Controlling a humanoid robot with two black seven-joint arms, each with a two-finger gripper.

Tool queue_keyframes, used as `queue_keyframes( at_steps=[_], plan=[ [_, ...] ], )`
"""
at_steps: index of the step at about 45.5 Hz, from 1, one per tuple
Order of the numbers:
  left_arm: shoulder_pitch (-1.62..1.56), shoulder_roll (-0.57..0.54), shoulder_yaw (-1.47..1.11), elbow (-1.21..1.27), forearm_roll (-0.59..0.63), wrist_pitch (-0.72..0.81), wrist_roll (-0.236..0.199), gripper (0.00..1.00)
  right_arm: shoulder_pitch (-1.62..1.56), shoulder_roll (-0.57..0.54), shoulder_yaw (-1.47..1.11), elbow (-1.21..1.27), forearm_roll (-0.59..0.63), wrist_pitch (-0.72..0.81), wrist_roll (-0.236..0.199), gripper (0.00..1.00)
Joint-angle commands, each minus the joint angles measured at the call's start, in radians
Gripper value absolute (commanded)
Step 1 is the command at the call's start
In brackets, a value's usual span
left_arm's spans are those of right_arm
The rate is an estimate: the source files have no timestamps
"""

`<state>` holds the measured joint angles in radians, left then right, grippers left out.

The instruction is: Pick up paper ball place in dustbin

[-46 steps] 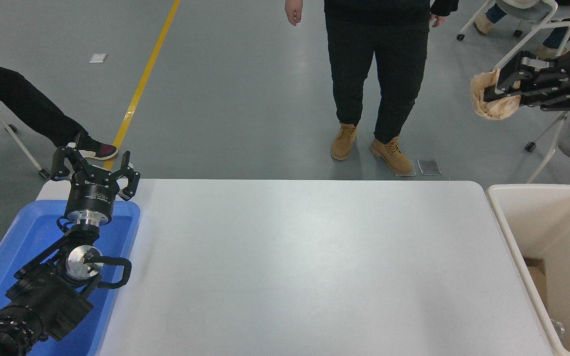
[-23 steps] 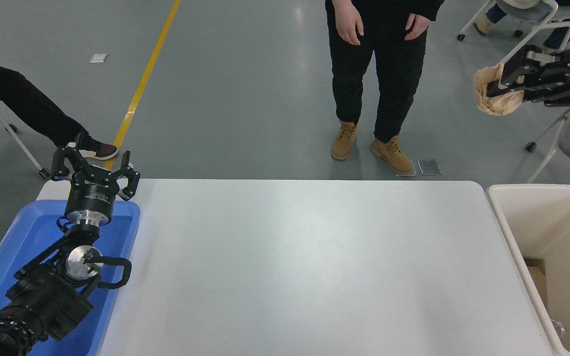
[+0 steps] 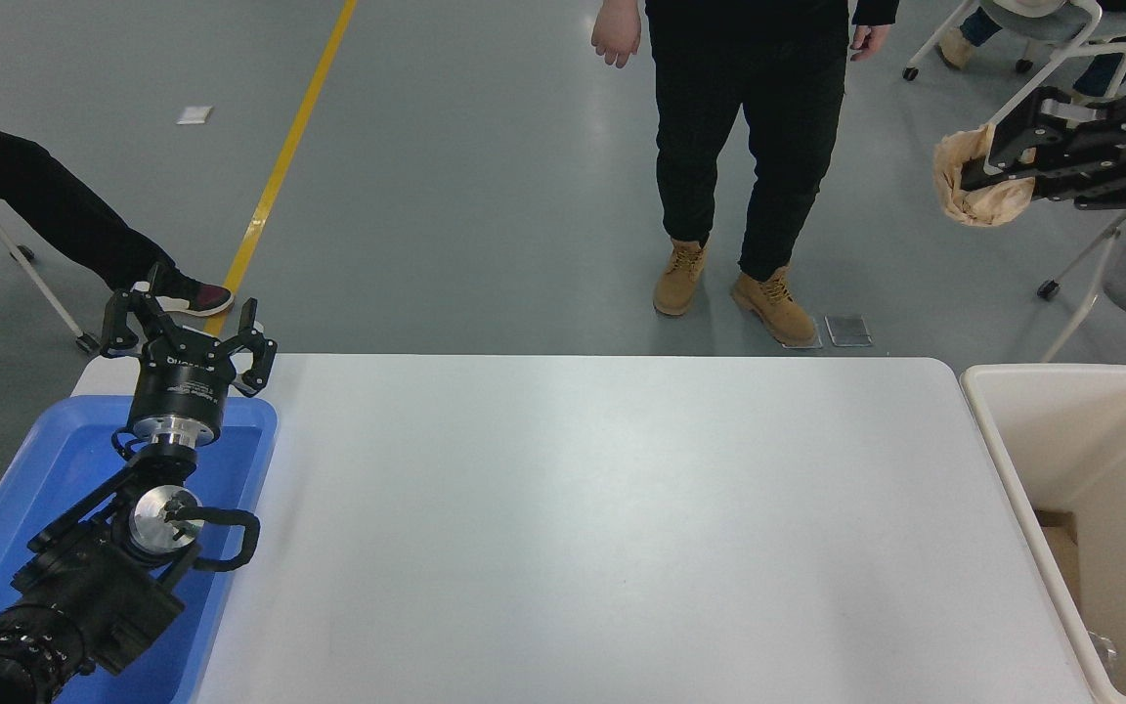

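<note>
Grey floor with a yellow line (image 3: 280, 166) fills the upper half of the frame; below it lies the white tabletop (image 3: 583, 528). At the upper right edge the right end effector (image 3: 975, 168) is closed on the paper ball (image 3: 979, 194), holding it in the air higher in the frame than the bin (image 3: 1052, 430), which stands at the lower right beside the tabletop's right end. Compared with half a second ago, ball and arm sit in almost the same spot, barely shifted; a second ago they were a little lower and further left. At the lower left the left end effector (image 3: 187, 330) hangs parked over the blue tray (image 3: 60, 460), fingers spread and empty, unchanged. At the top centre stands a person (image 3: 749, 147) in tan boots; the hands, held in front of the thighs a moment ago, now hang out at the sides. A seated leg (image 3: 64, 210) at the left edge has not moved.
</note>
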<state>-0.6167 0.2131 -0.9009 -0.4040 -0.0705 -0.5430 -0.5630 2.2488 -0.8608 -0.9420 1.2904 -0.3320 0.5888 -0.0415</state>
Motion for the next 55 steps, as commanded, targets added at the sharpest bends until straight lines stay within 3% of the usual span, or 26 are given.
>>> queue_keyframes(
  at_steps=[1,19,24,32,47,55],
  plan=[
    [0.0,0.0,0.0,0.001,0.0,0.0,0.0,0.99,-0.112,0.002,0.005,-0.152,-0.006,-0.049,-0.001,0.0],
    [0.0,0.0,-0.001,0.001,0.0,0.0,0.0,0.99,-0.701,0.025,0.253,-0.766,0.063,-0.259,-0.008,0.0],
    [0.0,0.0,-0.001,0.001,0.0,0.0,0.0,0.99,-0.877,0.049,0.307,-0.899,0.161,-0.354,-0.008,0.0],
    [0.0,0.0,-0.001,-0.001,0.0,0.0,0.0,0.99,-1.09,0.1,0.309,-1.014,0.361,-0.472,-0.009,0.0],
    [0.0,0.0,-0.001,-0.001,0.0,0.0,-0.001,0.99,-1.393,0.247,0.321,-1.14,0.617,-0.678,-0.009,0.0],
    [0.0,0.0,-0.001,0.001,0.0,0.0,0.0,0.99,-1.517,0.344,0.371,-1.14,0.672,-0.802,-0.009,0.0]
  ],
)
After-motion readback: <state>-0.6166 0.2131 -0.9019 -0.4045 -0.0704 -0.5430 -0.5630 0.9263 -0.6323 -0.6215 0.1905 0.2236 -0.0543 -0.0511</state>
